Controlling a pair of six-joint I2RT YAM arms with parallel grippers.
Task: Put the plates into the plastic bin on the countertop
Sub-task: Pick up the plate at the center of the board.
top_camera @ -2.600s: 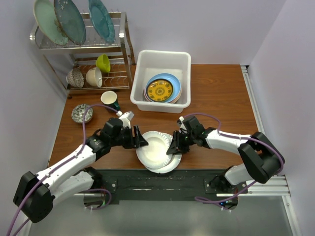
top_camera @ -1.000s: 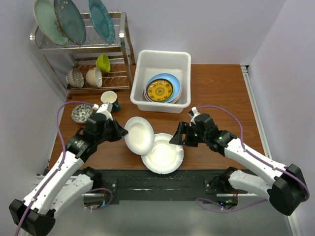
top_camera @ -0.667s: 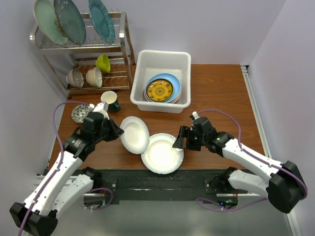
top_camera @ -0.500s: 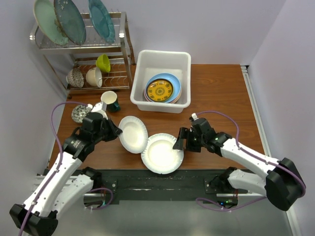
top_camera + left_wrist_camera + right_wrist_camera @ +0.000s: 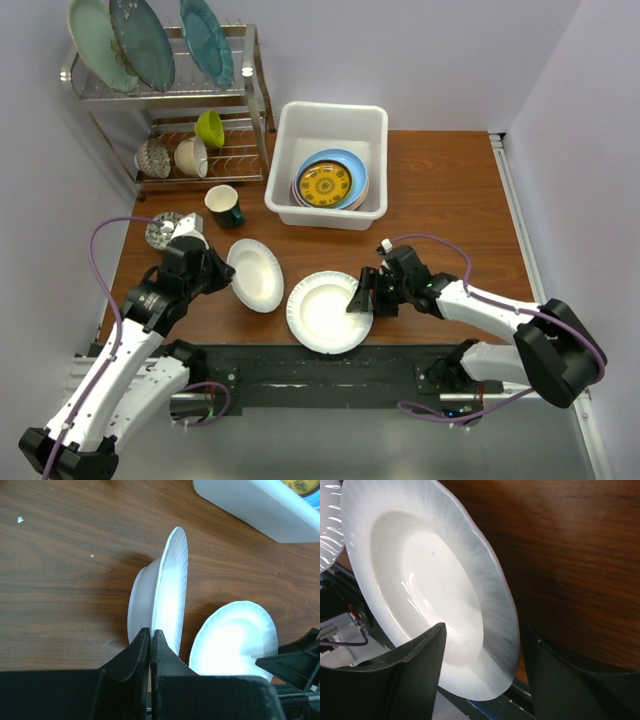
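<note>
A: What have you got hold of?

B: My left gripper (image 5: 151, 632) is squeezed together on the rim of a white fluted plate (image 5: 172, 580). The plate stands nearly on edge, its hollow face turned toward my other arm. From above it sits left of centre over the countertop (image 5: 440, 190). Whether its lower edge touches the wood I cannot tell.

A: And the other arm?

B: My right gripper (image 5: 482, 630) stands parted across the rim of a second white plate (image 5: 420, 580). One finger (image 5: 410, 665) is over the plate's well, and the other is outside the rim, just beside it. I cannot tell whether either pad presses on the plate. This one lies flat, face up, at the near edge of the countertop, between my two arms and just beside the tilted one.

A: Where is the bin?

B: The plastic bin (image 5: 285, 160) sits at the back of the countertop, well apart from both white plates. Inside lies a stack with a gold plate (image 5: 325, 183) on top and a blue plate (image 5: 355, 168) showing under it. There are more rims below that I cannot sort out. A dark green mug (image 5: 222, 205) stands left of the bin, near my left arm
</note>
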